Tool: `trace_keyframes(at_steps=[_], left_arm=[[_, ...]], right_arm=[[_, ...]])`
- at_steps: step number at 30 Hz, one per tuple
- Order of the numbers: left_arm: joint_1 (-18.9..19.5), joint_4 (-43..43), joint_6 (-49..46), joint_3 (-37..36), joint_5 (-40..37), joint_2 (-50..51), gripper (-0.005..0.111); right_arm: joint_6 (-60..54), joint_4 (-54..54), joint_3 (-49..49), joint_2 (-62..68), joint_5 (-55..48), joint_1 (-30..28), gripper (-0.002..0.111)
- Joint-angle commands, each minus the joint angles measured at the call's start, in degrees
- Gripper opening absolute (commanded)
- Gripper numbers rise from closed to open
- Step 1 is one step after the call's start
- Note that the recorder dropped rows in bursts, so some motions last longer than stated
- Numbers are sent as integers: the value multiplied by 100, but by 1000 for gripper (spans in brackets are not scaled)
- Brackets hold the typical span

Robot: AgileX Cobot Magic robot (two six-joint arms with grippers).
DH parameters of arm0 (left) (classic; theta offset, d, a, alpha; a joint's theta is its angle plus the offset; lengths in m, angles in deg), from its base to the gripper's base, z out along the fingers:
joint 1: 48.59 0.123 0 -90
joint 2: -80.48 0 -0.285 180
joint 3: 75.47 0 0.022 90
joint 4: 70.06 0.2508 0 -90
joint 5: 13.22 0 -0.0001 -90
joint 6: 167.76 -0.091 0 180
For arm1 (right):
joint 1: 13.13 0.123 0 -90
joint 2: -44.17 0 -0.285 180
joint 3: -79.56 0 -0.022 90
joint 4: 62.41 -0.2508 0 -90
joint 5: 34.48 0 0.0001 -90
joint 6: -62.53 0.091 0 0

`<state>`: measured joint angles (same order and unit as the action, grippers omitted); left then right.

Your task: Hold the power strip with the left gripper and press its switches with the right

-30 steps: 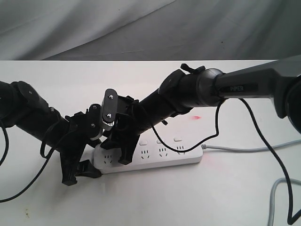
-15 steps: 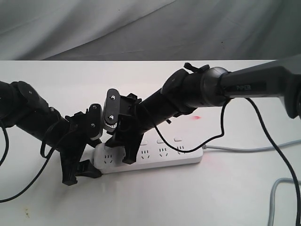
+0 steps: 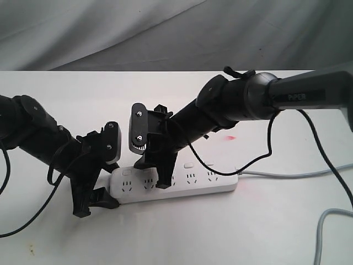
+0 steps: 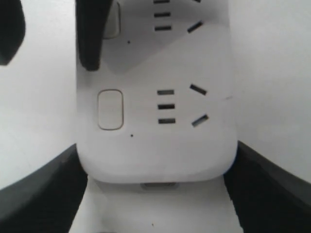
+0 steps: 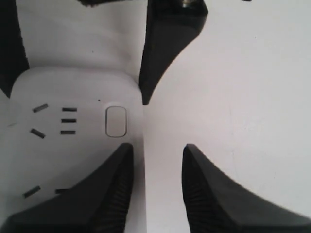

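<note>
Your strip (image 3: 198,185) lies flat on the white desk (image 3: 248,232). It runs left to right near the middle, with the switches (image 3: 189,165) along its far edge and the sockets on the near side. Its grey cord (image 3: 287,175) leaves the right end and trails off to the right over the desk.

Your left pincer (image 3: 95,201) comes in from the left and grips the strip's rounded left end across its width. In the left wrist view one jaw bears on each long side. The end switch (image 4: 110,109) sits uncovered between them, beside the first socket group.

Your right pincer (image 3: 157,176) reaches across from the right on the right arm (image 3: 300,95), lettered "PiPER". It points steeply down at the strip, just right of the left pincer. Its jaws stand only a little apart and hold nothing. In the right wrist view one finger (image 5: 109,194) hangs over the strip's switch row. The other finger (image 5: 218,199) is over bare desk just past the far edge. In the left wrist view a black finger (image 4: 90,39) overlaps part of the second switch (image 4: 113,22) from the left end. You cannot tell from these views whether it presses the switch or only hovers over it.

A small red glow (image 3: 230,137) marks the desk farther back than the strip, under the right arm.
</note>
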<state>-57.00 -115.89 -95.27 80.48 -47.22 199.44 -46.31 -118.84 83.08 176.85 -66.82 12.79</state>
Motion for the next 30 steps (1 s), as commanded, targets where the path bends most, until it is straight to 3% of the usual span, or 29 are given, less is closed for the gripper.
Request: trace_keyframes(at_steps=[1, 30], left_arm=[[-18, 191, -93, -54, 73, 111, 46], [-18, 191, -80, -54, 73, 111, 46]], right_arm=[[24, 116, -90, -65, -82, -90, 32], [135, 223, -438, -54, 318, -138, 32]])
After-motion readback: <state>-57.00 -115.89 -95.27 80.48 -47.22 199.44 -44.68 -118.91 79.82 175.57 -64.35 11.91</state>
